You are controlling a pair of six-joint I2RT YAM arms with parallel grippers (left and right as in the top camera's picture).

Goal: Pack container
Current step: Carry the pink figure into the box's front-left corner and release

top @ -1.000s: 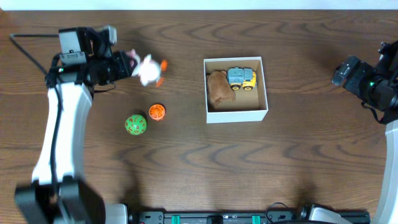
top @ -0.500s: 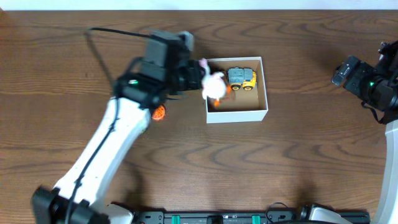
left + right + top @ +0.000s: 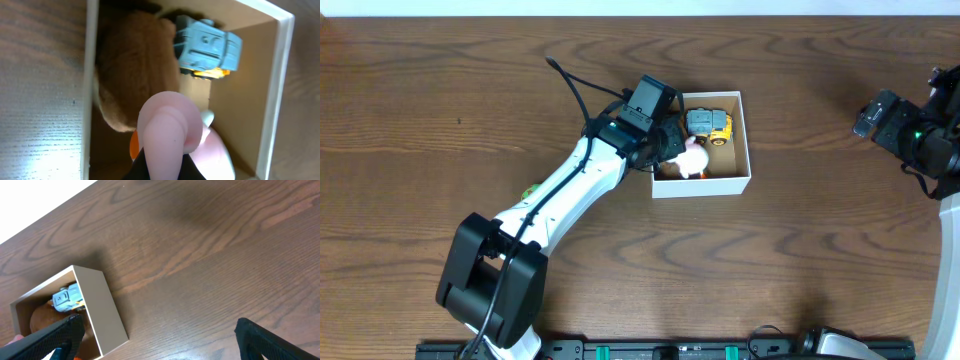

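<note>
Since half a second ago the left arm has pushed further right and the white-and-pink plush toy (image 3: 692, 160) has gone from the container's left wall to well inside its outline. The left fingers (image 3: 140, 172) are clenched on the toy, and only their dark tips show at the bottom of the wrist view. The container (image 3: 748, 140) sits right of centre on the worktop (image 3: 800, 260), its square opening facing up. The toy now hangs directly beyond the fingertips over the box's near-left part, its pink end pointing along the finger line into the box. I cannot tell whether it touches the cardboard floor yet. A brown plush (image 3: 132, 75) fills the left side against the wall, touching or just beside the held toy. A blue-and-yellow toy truck (image 3: 708, 125) lies in the far corner. Judged free space is the near-right floor, so the release calls for a small drop clear of the brown plush. The left arm is on the job. The right fingers (image 3: 50, 340) are spread and empty, well apart from the box at the worktop's right edge. A green ball (image 3: 528, 192) peeks out from beside the left arm, not yet packed.
</note>
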